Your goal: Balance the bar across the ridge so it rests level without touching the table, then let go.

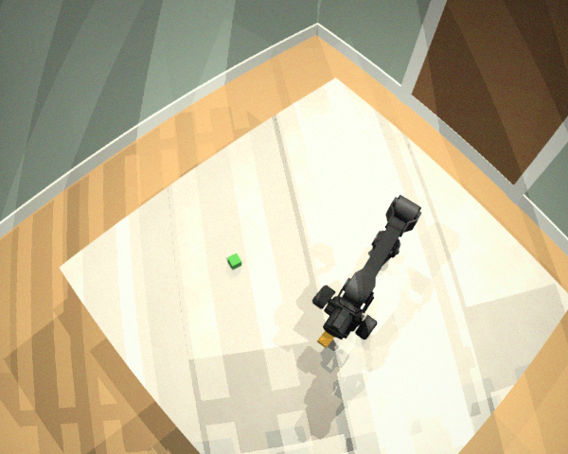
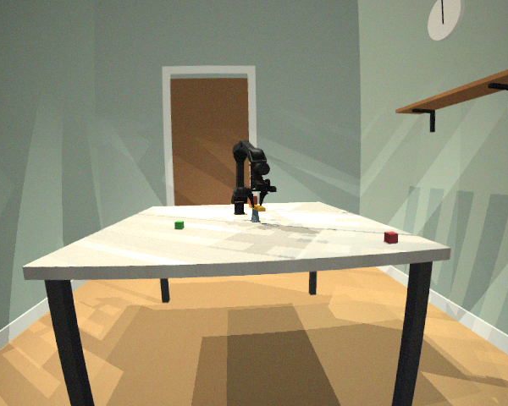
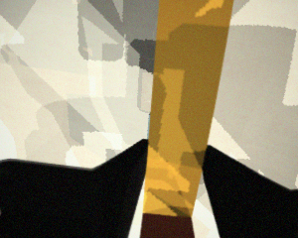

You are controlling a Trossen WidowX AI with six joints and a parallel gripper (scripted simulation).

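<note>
The orange-yellow bar (image 1: 325, 340) (image 2: 258, 209) (image 3: 191, 99) is between the fingers of my gripper (image 2: 256, 205) (image 3: 175, 149), which is shut on it. In the wrist view the bar runs away from the camera, with a dark red part (image 3: 167, 227) at its near end. A red-orange block (image 2: 253, 200) shows behind the fingers in the exterior view. The blue-grey ridge (image 2: 255, 216) stands on the table (image 2: 127, 253) right under the bar. The bar looks about level and is clear of the table; I cannot tell whether it touches the ridge. The arm hides the fingertips in the top view.
A green cube (image 1: 234, 261) (image 2: 179, 225) lies on the table, left of the arm in the top and exterior views. A red cube (image 2: 390, 238) lies near the table's front right corner in the exterior view. A wall shelf (image 2: 460, 92) is at the right, beyond the table.
</note>
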